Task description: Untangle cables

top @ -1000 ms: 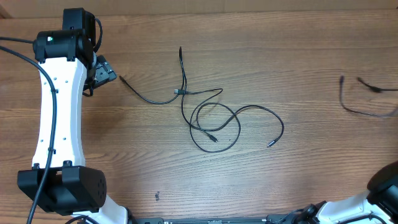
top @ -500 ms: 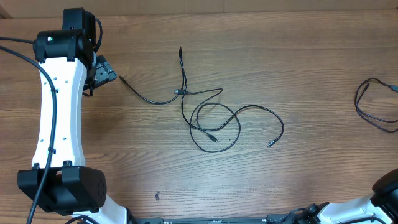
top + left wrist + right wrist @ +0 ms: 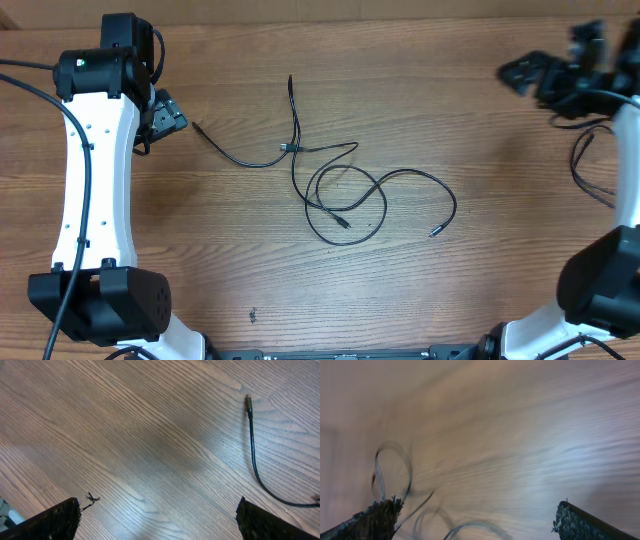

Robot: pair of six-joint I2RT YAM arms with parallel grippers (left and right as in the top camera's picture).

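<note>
Black cables lie tangled, untouched — left claw spread wide, empty; right claw likewise apart.

This looks like a robotics lab bench. A plain wood-grain table fills the overhead view. A white-and-black robot arm with trailing black wiring runs along the 9 o'clock side. A second arm stands at 3 o'clock, and both are mounted at the 6 o'clock edge. Thin black cables lie loose near the centre, set out like test pieces.
</note>
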